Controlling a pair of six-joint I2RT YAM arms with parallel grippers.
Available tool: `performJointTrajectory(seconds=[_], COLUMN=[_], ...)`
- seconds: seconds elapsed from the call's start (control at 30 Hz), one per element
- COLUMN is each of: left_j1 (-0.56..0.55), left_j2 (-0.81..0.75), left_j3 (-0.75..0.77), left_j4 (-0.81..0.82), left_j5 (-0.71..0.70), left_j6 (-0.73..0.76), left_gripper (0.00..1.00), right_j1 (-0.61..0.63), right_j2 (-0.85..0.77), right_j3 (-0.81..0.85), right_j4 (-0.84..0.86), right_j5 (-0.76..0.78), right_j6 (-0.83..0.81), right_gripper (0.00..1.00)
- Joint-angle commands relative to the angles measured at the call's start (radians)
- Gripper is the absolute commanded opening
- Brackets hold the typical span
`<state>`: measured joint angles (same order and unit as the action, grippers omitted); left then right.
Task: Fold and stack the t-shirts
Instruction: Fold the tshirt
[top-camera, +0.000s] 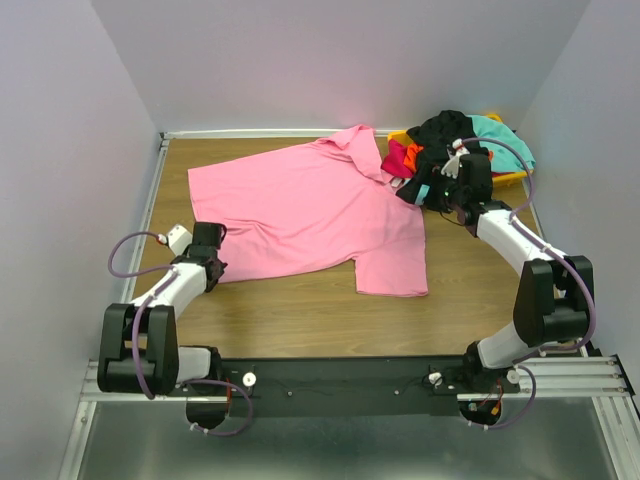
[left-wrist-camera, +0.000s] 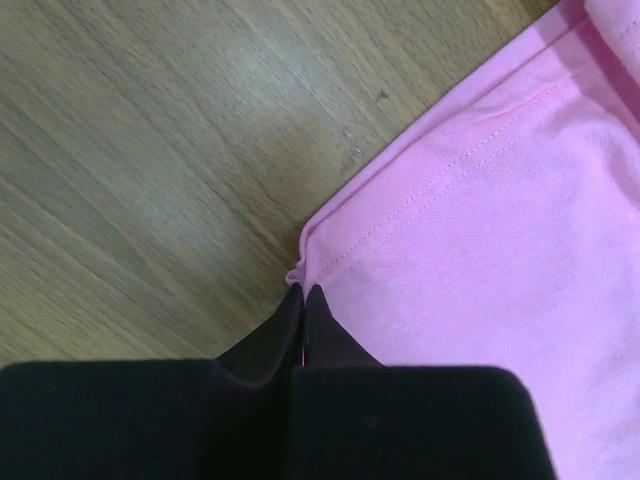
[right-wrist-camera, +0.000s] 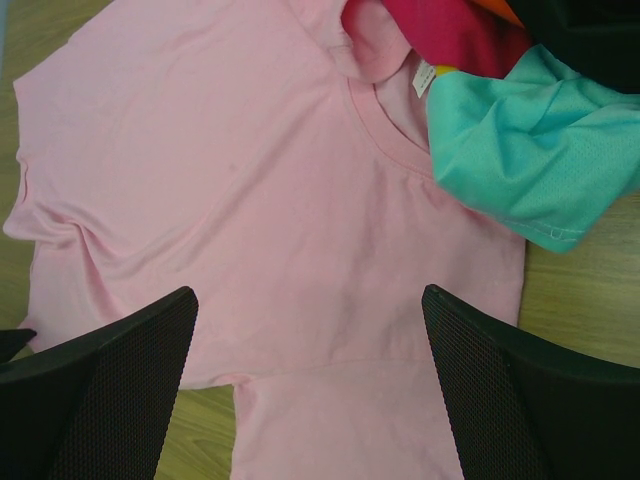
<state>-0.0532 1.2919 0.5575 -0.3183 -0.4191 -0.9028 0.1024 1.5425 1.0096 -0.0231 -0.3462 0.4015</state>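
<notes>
Your left gripper has its fingers pressed together on the near hem corner of the pink t-shirt. A sliver of pink shows between the pads, and the bite looks shallow, right at the stitched edge. Your right gripper hangs with its fingers spread wide, holding nothing, above the chest of the same shirt and just below the collar.

The pink t-shirt lies spread and mostly flat on the wooden table, hem to the left and collar to the far right. At the collar end the teal shirt and the magenta shirt overlap its shoulder. They belong to a heap, topped by the black shirt, that sits over the yellow bin.

The step in hand looks like the first fold of the pink shirt. Lift the pinched corner low and slowly, and watch that the hem does not slip out of so thin a grip. If it creeps, set it down and take a deeper bite.

Bring the right fingers onto a matching edge before you carry anything across, so the cloth travels taut between two holds rather than dragging. The likeliest snag is the overlap at the collar, where a hard pull may haul the heap along. Ease the pink shirt clear of it first, then lay the fold over.
</notes>
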Motion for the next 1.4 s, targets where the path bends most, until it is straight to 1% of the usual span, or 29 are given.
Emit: performJointTrajectory(seconds=[0.0, 0.17, 0.2, 0.27, 0.3, 0.37, 0.4, 0.43, 0.47, 0.6, 0.73, 0.83, 0.87, 0.93, 1.0, 1.07, 1.17, 1.2, 1.27, 1.3, 1.37], left_j1=[0.006, 0.006, 0.006, 0.006, 0.006, 0.006, 0.006, 0.006, 0.006, 0.004, 0.003, 0.0, -0.002, -0.007, -0.007, -0.011, -0.011, -0.013, -0.013, -0.013, -0.014], left_j2=[-0.061, -0.222, -0.289, -0.36, -0.434, -0.508, -0.582, -0.617, -0.682, -0.787, -0.78, -0.753, -0.75, -0.753, -0.761, -0.769, -0.786, -0.793, -0.796, -0.795, -0.793], left_j3=[-0.04, -0.087, -0.109, -0.136, -0.161, -0.189, -0.214, -0.222, -0.237, -0.267, -0.261, -0.268, -0.272, -0.294, -0.294, -0.292, -0.294, -0.301, -0.311, -0.312, -0.312], left_j4=[0.015, 0.07, 0.08, 0.11, 0.117, 0.142, 0.148, 0.15, 0.151, 0.182, 0.206, 0.222, 0.238, 0.269, 0.275, 0.283, 0.297, 0.303, 0.314, 0.314, 0.315], left_j5=[0.043, 0.034, 0.023, 0.026, 0.023, 0.032, 0.037, 0.037, 0.039, 0.08, 0.079, 0.062, 0.057, 0.037, 0.031, 0.025, 0.037, 0.051, 0.068, 0.078, 0.082], left_j6=[0.013, 0.025, 0.027, 0.028, 0.025, 0.024, 0.027, 0.027, 0.025, 0.062, 0.094, 0.1, 0.104, 0.11, 0.123, 0.139, 0.156, 0.162, 0.174, 0.179, 0.183], left_gripper=[0.0, 0.0, 0.0, 0.0, 0.0, 0.0, 0.0, 0.0, 0.0, 0.0, 0.0, 0.0, 0.0, 0.0, 0.0, 0.0, 0.0, 0.0, 0.0, 0.0, 0.0], right_j1=[-0.006, -0.006, -0.007, -0.007, -0.004, 0.0, 0.006, 0.013, 0.025, 0.052, 0.105, 0.128, 0.131, 0.134, 0.135, 0.135, 0.148, 0.149, 0.157, 0.161, 0.171], right_j2=[-0.033, -0.051, -0.056, -0.067, -0.071, -0.097, -0.105, -0.114, -0.13, -0.163, -0.194, -0.219, -0.225, -0.26, -0.294, -0.346, -0.381, -0.383, -0.378, -0.377, -0.372], right_j3=[-0.02, -0.039, -0.049, -0.063, -0.071, -0.1, -0.111, -0.12, -0.143, -0.184, -0.206, -0.233, -0.239, -0.27, -0.296, -0.334, -0.355, -0.355, -0.359, -0.365, -0.381], right_j4=[0.017, 0.015, 0.014, 0.015, 0.015, 0.015, 0.015, 0.015, 0.015, -0.027, -0.113, -0.185, -0.233, -0.286, -0.316, -0.345, -0.385, -0.396, -0.44, -0.451, -0.456], right_j5=[-0.019, -0.01, -0.01, -0.004, 0.001, 0.022, 0.035, 0.047, 0.074, 0.154, 0.298, 0.341, 0.396, 0.427, 0.431, 0.412, 0.404, 0.403, 0.414, 0.42, 0.402], right_j6=[0.01, 0.013, 0.016, 0.023, 0.031, 0.037, 0.043, 0.046, 0.052, 0.063, 0.079, 0.099, 0.1, 0.1, 0.109, 0.122, 0.152, 0.152, 0.155, 0.163, 0.174], right_gripper=[1.0, 1.0, 1.0, 1.0, 1.0, 1.0, 1.0, 1.0, 1.0, 1.0, 1.0, 0.99, 0.99, 0.99, 0.98, 0.94, 0.88, 0.86, 0.85, 0.82, 0.8])
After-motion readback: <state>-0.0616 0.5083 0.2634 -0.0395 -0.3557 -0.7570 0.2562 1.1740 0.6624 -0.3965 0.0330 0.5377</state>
